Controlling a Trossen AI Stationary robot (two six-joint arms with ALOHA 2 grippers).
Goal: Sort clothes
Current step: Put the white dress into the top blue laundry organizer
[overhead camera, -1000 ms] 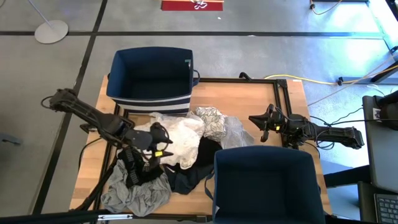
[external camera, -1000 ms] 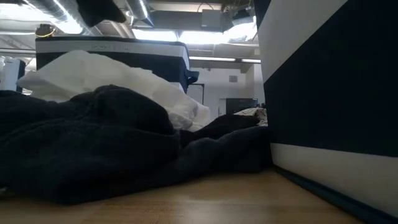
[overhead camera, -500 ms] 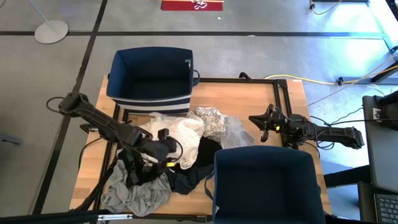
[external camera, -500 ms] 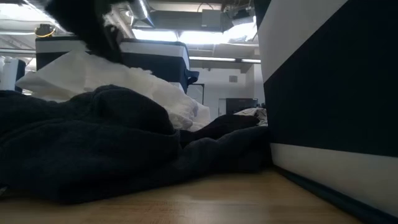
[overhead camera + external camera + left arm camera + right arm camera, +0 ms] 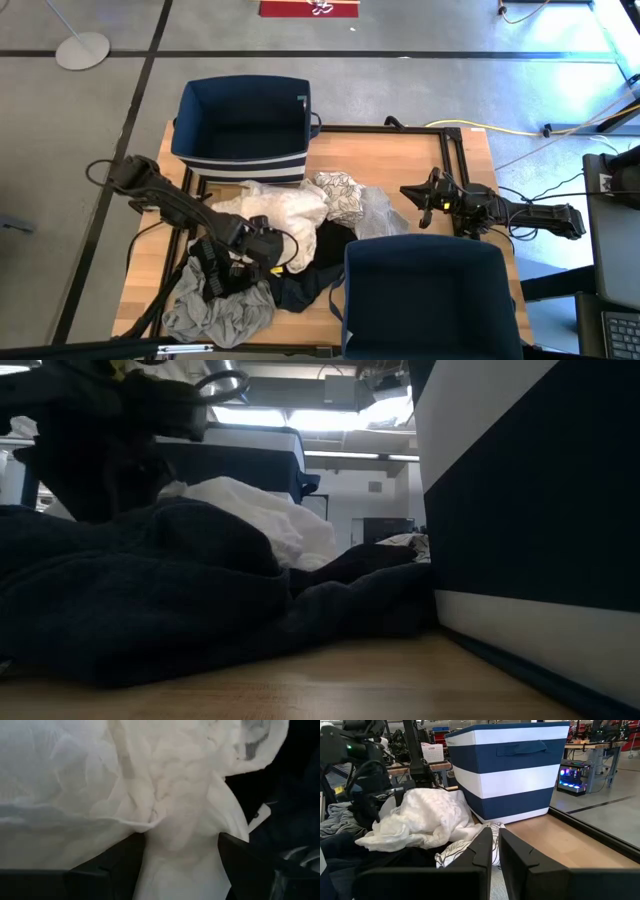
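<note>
On the wooden worktop [image 5: 400,165], the left hand [image 5: 262,238], fingers wide, straddles the crumpled white fabric garment [image 5: 165,795]; the right hand [image 5: 424,203] waits shut.

My right gripper [image 5: 495,851] is closed, facing a white garment [image 5: 427,817] heaped beside a navy-and-white striped bin [image 5: 512,767].

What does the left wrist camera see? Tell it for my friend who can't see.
A crumpled white garment fills nearly the whole picture, with a fold of it lying between the left gripper's two open dark fingers. Dark clothing shows at one side.
</note>
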